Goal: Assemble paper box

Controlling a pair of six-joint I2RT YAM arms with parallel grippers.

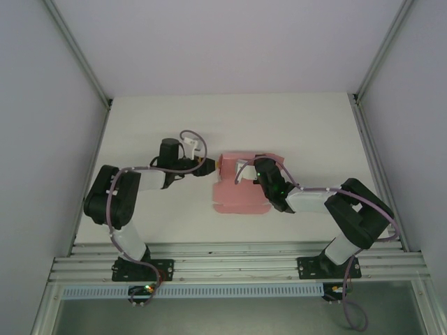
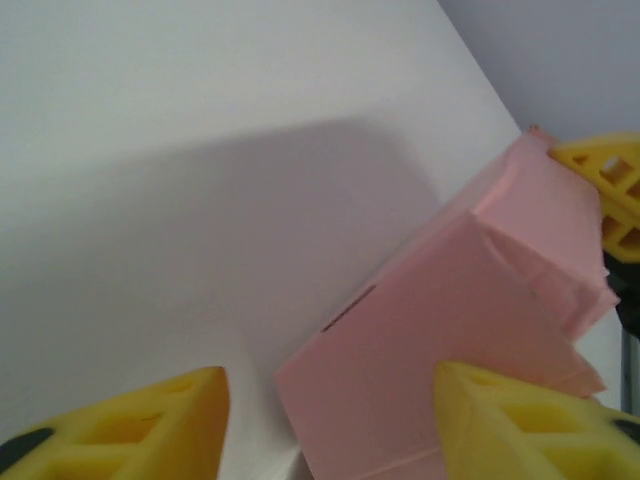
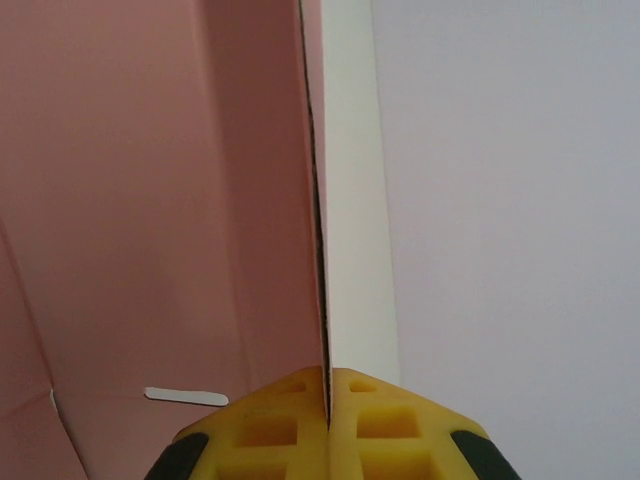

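The pink paper box (image 1: pixel 237 197) lies partly folded in the middle of the white table. Its far wall stands up, and my right gripper (image 1: pixel 251 172) is shut on that wall. In the right wrist view the card's thin edge (image 3: pixel 322 250) runs straight into the closed yellow jaws of the right gripper (image 3: pixel 327 378), with the pink panel (image 3: pixel 150 200) to its left. My left gripper (image 1: pixel 207 166) is at the box's far left corner. In the left wrist view the left gripper (image 2: pixel 330 378) has its yellow fingers apart, with a raised pink flap (image 2: pixel 430 300) reaching between them.
The white table (image 1: pixel 300 125) is walled in by grey panels on three sides. Aluminium rails (image 1: pixel 237 259) carry the arm bases along the near edge. The right gripper's yellow fingers (image 2: pixel 612 190) appear at the flap's far end in the left wrist view.
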